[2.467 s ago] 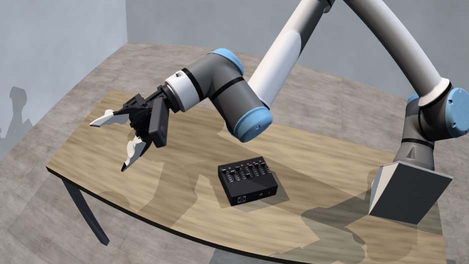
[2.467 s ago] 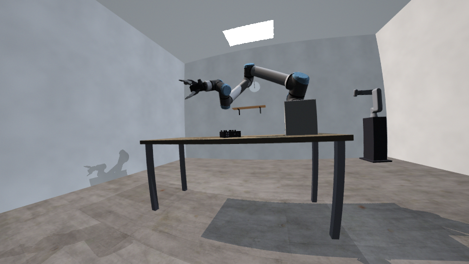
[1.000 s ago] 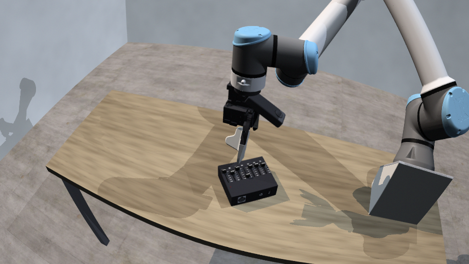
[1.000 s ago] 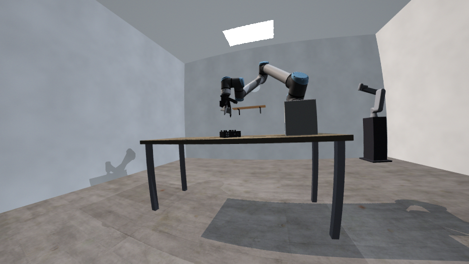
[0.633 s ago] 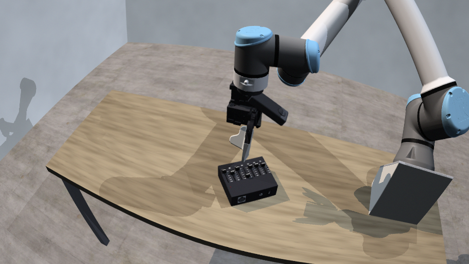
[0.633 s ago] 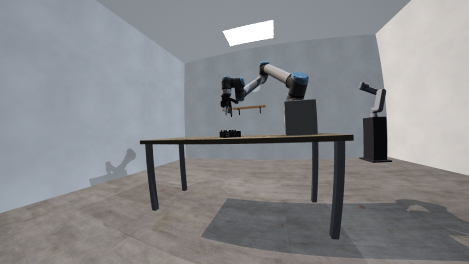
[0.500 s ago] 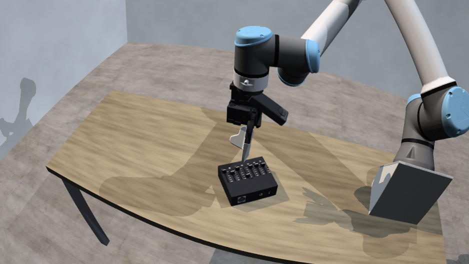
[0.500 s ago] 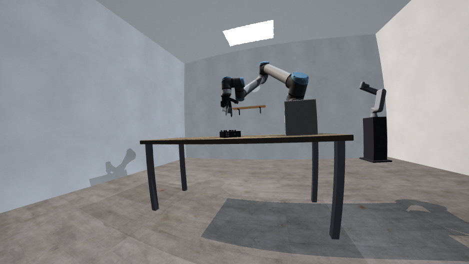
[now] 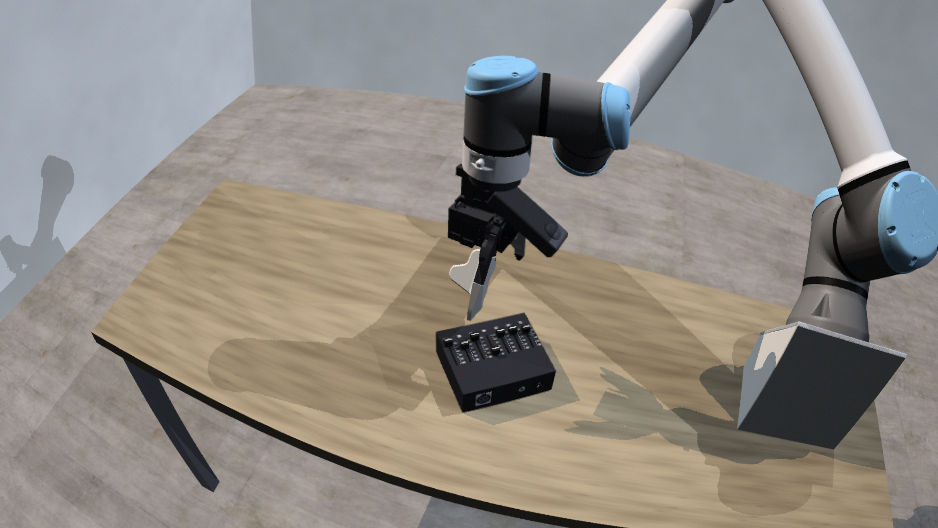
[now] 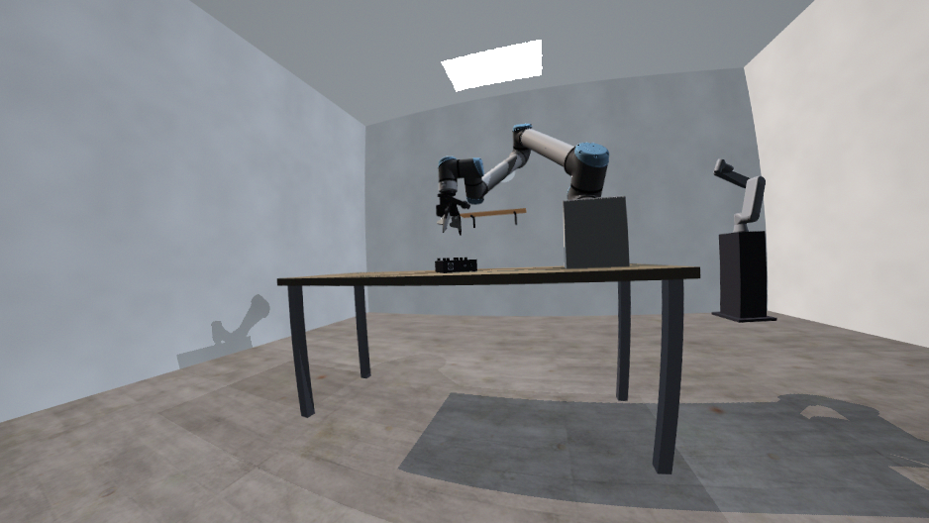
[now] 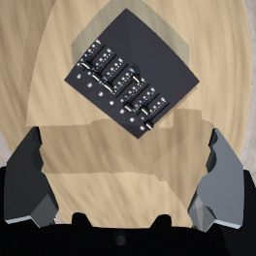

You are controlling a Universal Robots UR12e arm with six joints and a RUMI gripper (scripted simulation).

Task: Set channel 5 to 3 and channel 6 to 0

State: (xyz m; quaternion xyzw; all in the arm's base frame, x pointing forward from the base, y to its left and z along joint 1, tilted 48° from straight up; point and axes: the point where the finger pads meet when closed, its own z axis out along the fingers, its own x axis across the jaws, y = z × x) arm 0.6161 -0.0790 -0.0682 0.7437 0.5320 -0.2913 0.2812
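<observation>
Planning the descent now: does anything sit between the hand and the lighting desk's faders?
Nothing visible does. The open hand hangs above the lighting desk, apart from it, holding nothing, with only air over the faders.

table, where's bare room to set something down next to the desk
Wide bare wood runs from the desk to the table's far-left edge. A narrower strip lies between desk and arm base. Directly above the desk it is crowded: the open gripper hangs there.

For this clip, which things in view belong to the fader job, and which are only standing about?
Part of the job:
- lighting desk with its row of faders
- gripper, open and empty, above the desk

Only standing about:
- wall shelf
- second robot on a pedestal
</observation>
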